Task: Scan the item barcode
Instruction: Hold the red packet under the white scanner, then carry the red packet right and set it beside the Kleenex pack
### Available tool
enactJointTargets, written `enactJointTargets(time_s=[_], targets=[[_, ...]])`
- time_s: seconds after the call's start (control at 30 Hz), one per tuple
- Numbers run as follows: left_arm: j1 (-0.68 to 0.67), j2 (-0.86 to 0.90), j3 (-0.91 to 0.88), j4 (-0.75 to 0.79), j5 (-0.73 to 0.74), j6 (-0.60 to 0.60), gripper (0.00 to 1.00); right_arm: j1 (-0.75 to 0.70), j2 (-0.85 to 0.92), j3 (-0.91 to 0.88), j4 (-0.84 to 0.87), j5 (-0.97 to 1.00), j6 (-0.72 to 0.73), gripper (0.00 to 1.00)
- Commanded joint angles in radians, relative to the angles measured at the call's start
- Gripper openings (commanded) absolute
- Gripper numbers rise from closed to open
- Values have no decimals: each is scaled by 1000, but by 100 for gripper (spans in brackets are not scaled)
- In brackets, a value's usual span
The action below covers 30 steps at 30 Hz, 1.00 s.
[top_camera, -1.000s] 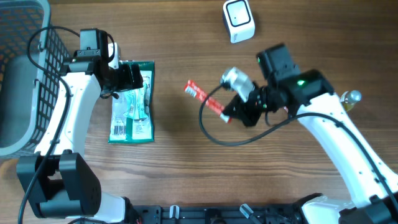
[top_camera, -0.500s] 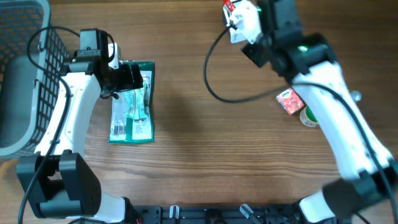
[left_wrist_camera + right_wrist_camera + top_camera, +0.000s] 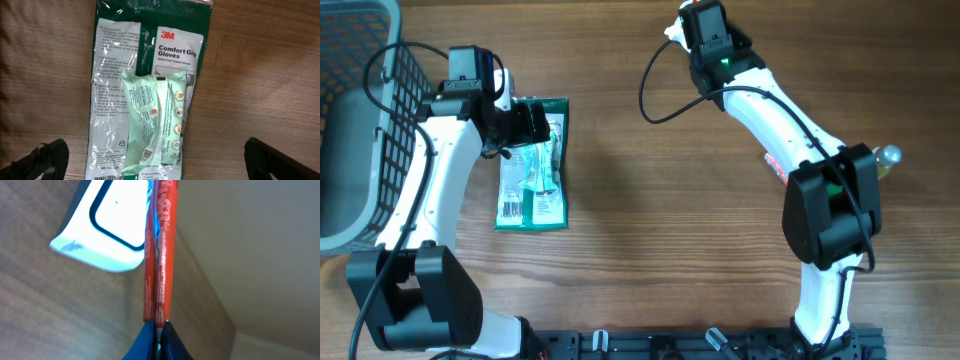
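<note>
In the right wrist view, my right gripper (image 3: pixel 159 326) is shut on the lower end of a thin red packet (image 3: pixel 159 255), held edge-on. The packet stands right in front of the white scanner (image 3: pixel 102 230) and its black-framed window. From overhead, the right wrist (image 3: pixel 712 35) covers the scanner at the table's far edge, so only a white corner (image 3: pixel 671 30) shows. My left gripper (image 3: pixel 160 167) hangs open over a green 3M glove pack (image 3: pixel 172 42) with a pale green wipes packet (image 3: pixel 155 120) lying on it. Both fingers stand wide of the pack.
A grey wire basket (image 3: pixel 360 120) stands at the far left. A small red carton (image 3: pixel 776 164) lies partly under the right arm, and a green item with a silver knob (image 3: pixel 886 157) lies to its right. The right arm's black cable (image 3: pixel 653 100) loops over the middle.
The right arm has swung from the table's middle to the far edge, carrying the red packet up to the scanner. The left arm has not moved.
</note>
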Motion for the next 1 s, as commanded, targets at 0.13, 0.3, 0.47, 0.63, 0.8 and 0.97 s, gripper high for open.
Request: enactJointTargets(time_s=[0.13, 0.3, 0.47, 0.63, 0.8, 0.97], targets=[[5, -13, 10, 0, -6, 1, 100, 0, 34, 3, 110, 102, -164, 4], [5, -13, 10, 0, -6, 1, 100, -6, 39, 3, 138, 79, -177, 5], [5, -13, 10, 0, -6, 1, 100, -25, 48, 3, 148, 54, -169, 4], [5, -13, 10, 0, -6, 1, 100, -26, 100, 3, 150, 33, -170, 4], [5, -13, 10, 0, -6, 1, 100, -27, 153, 3, 147, 32, -170, 4], [5, -13, 10, 0, -6, 1, 100, -26, 156, 3, 121, -26, -167, 4]])
